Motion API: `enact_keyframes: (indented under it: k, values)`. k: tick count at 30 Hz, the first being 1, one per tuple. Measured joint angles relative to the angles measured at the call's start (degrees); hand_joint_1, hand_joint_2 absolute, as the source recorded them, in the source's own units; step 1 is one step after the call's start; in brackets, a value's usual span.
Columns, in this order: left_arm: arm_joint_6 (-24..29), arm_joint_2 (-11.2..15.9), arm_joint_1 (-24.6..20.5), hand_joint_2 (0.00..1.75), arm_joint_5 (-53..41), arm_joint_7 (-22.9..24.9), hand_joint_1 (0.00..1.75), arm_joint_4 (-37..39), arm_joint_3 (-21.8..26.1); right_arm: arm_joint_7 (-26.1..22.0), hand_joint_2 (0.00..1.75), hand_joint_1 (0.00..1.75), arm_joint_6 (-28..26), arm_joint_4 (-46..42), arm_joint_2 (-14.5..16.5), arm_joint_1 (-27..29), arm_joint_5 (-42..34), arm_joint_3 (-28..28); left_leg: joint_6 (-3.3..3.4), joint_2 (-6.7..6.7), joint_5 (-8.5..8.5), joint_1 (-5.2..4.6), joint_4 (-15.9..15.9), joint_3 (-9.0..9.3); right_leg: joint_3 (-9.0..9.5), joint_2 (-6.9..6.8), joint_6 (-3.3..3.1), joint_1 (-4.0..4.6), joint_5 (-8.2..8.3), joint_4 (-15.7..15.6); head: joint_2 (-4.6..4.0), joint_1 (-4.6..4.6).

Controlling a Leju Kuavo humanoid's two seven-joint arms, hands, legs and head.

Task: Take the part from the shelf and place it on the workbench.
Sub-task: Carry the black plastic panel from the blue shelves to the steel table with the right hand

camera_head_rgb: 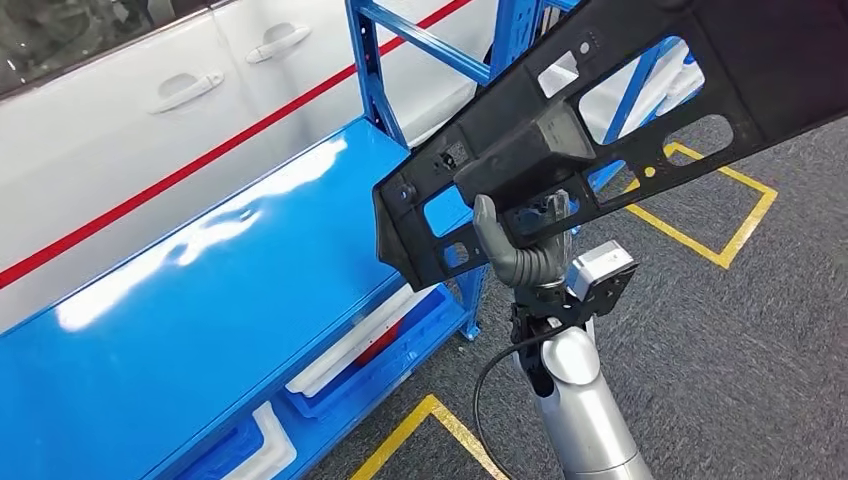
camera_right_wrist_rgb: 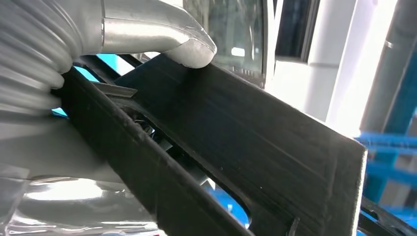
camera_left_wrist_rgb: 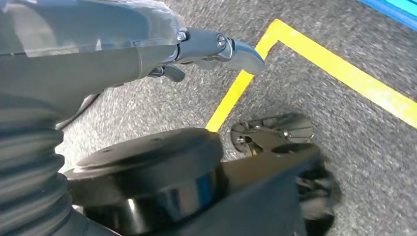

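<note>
Halfway there: part (camera_head_rgb: 600, 110) off the shelf (camera_head_rgb: 200, 290), gripped in right hand (camera_head_rgb: 525, 245); left hand (camera_left_wrist_rgb: 216, 46) empty, fingers apart; workbench placement left.

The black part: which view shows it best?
Head view: the part shows nearly whole, cut-outs and all, held up by the right robot hand. The right wrist view gives a close slab of it; the left wrist view faces the floor.

Grey carpet floor (camera_head_rgb: 760, 340), yellow tape lines (camera_head_rgb: 712, 245) across it; white car body (camera_head_rgb: 120, 130) with red stripe behind the blue rack (camera_head_rgb: 200, 300).
</note>
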Motion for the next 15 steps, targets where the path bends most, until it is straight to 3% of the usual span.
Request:
enact_keyframes:
  k: [2,3,4,5,7,9,11,13,15]
  values:
    - [-0.2,0.0,-0.1,1.75,-0.1,-0.2,0.0,0.0,0.0,-0.2,1.75,1.68,-0.4,0.0,0.1,0.5,0.2,0.0,-0.14,-1.07,-2.97,0.07,7.6,-3.5,-0.07,1.11,-0.17,0.09,0.05,0.0,0.0,-0.01]
    - [-0.2,0.0,-0.1,1.75,-0.2,-0.3,0.0,0.0,0.0,-0.2,1.75,1.68,-0.6,0.0,0.1,0.8,0.3,0.0,-0.08,-1.19,-2.99,0.07,9.2,-4.32,-0.06,1.72,-0.19,0.15,0.06,0.0,0.0,-0.01]
    - [-0.3,0.0,-0.2,1.75,-0.3,-0.3,0.0,0.0,0.0,-0.2,1.75,1.68,-0.7,0.0,0.1,1.1,0.3,0.0,0.07,-1.3,-1.81,0.06,8.4,-4.01,0.0,2.39,-0.19,0.19,0.08,0.1,0.0,-0.01]
    - [-0.3,0.0,-0.2,1.75,-0.4,-0.2,0.0,0.0,0.0,-0.2,1.75,1.68,-0.9,0.0,0.1,1.3,0.4,0.0,0.34,-1.7,0.3,0.06,5.4,-2.66,0.1,3.1,-0.17,0.21,0.09,0.1,0.0,-0.01]
    - [-0.4,0.1,0.0,1.75,-0.5,-0.1,0.0,0.0,0.0,-0.3,1.75,1.68,-1.2,-0.1,0.1,1.7,0.5,0.0,1.15,-4.08,4.29,0.08,-2.7,0.93,0.18,4.5,0.03,0.22,0.2,0.2,0.0,0.03]
    - [-0.4,0.3,0.1,1.75,-0.6,0.0,0.0,0.0,0.0,-0.4,1.75,1.68,-1.4,-0.1,0.1,2.2,0.6,0.0,1.75,-5.95,5.38,-0.03,-7.0,2.75,-0.23,5.64,0.61,-0.02,0.49,0.2,0.01,-0.09]
    - [-0.5,0.4,0.0,1.75,-0.6,0.0,0.0,0.0,0.0,-0.6,1.75,1.68,-1.7,-0.1,0.0,2.9,0.7,-0.1,2.01,-5.43,5.35,-0.16,-7.8,3.03,-0.65,6.74,1.49,-0.27,0.96,-0.1,0.01,-0.26]
    - [-0.5,0.4,-0.1,1.75,-0.8,0.0,0.0,0.0,-0.1,-0.7,1.75,1.68,-1.9,-0.1,0.0,3.4,0.7,-0.2,2.46,-4.09,6.02,0.01,-8.8,3.38,-1.23,5.46,2.08,-0.09,0.36,0.8,0.0,-0.17]
    - [-0.6,0.4,0.0,1.75,-1.1,-0.1,0.0,0.0,-0.1,-0.9,1.75,1.68,-2.1,-0.1,-0.1,3.7,0.7,-0.3,2.91,-2.52,6.52,0.06,-9.5,3.58,-3.56,2.34,2.39,0.08,-2.67,5.6,0.0,-0.01]
